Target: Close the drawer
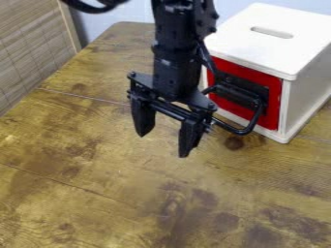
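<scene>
Jaws of the gripper [165,135]: two black fingers, parted, pointing down above the table, with nothing between them. Robot arm [180,44]: black, jointed, entering from the far side and hanging upright to the left of the cabinet; a further dark section curves in at the top edge, just left of the arm. Drawer [238,87]: red front with a black panel, set in the near face of the cabinet, at the right of the scene. Handle [237,128]: black loop, reaching out from the drawer front toward the near left; its left end lies close to the gripper's right side, and whether the two touch cannot be told. Cabinet [304,92]: white, box-shaped, standing on the far right part of the table, with an oval slot [272,32] in its top. Table [97,194]: brown wood, grained, with dark knots and patches. Panel [31,46]: tan, woven-looking, with a pale edge strip, at the far left. Wall: pale, behind the table. Labels, brands and writing: none legible.
</scene>
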You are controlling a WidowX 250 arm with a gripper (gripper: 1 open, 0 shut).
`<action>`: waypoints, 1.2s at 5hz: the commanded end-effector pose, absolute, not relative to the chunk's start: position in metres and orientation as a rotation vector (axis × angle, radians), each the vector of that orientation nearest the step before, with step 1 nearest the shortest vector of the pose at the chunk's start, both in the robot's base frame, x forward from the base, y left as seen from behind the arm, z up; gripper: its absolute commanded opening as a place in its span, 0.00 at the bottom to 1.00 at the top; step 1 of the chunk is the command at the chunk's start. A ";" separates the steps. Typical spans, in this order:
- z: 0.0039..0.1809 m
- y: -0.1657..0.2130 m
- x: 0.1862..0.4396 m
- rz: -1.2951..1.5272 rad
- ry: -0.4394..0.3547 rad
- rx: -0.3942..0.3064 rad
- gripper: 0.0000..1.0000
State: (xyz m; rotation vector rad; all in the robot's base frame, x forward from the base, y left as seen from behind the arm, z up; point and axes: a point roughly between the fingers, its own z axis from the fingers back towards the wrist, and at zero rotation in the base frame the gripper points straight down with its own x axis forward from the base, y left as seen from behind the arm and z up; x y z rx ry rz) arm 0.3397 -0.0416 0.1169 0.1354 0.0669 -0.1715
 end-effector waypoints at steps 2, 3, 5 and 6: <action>0.144 -0.043 0.347 -0.261 -0.028 0.147 1.00; 0.150 -0.035 0.356 -0.252 -0.035 0.157 1.00; 0.132 0.015 0.350 0.021 -0.013 0.140 1.00; 0.133 0.013 0.350 0.065 0.002 0.157 1.00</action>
